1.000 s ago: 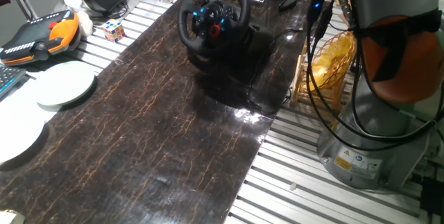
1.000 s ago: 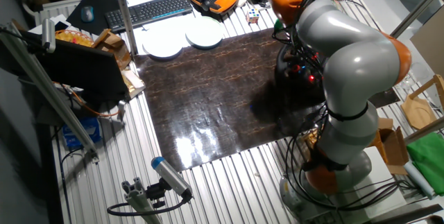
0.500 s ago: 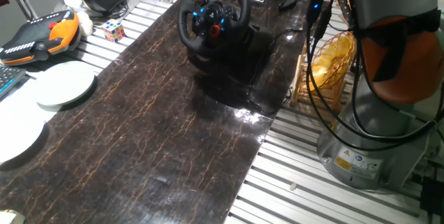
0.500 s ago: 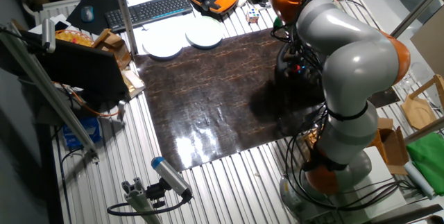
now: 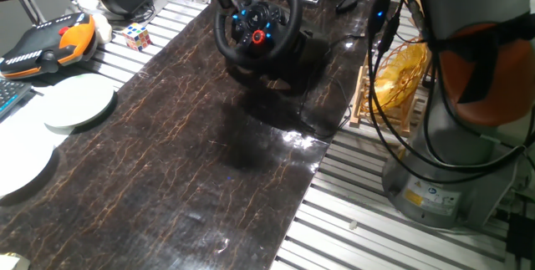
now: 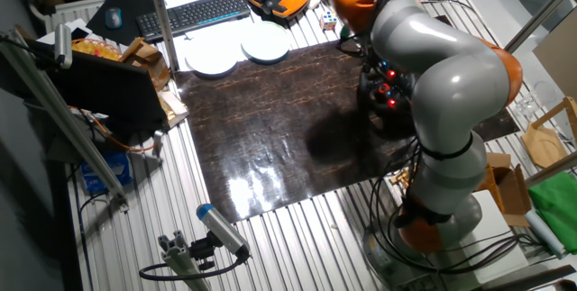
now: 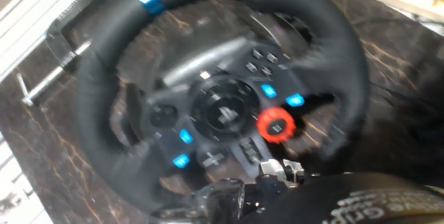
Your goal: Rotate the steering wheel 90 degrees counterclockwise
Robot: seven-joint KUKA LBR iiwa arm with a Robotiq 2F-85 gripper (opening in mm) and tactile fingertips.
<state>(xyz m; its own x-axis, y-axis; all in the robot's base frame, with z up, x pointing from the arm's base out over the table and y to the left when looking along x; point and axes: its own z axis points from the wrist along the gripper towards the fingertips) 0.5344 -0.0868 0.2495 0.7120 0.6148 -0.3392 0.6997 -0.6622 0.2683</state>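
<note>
I see the steering wheel (image 5: 255,21) standing at the far end of the dark marbled counter (image 5: 167,153). My hand view is blurred: its rim fills the frame, with a red button (image 7: 276,124) on the hub. The claw's jaws are shut.

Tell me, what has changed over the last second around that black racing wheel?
The robot arm swung sideways, toward the plates' side of the table, and its shadow on the dark mat slid with it. The steering wheel appears to have turned slightly. The gripper is not holding the rim. The plates and Rubik's cube stayed put.
</note>
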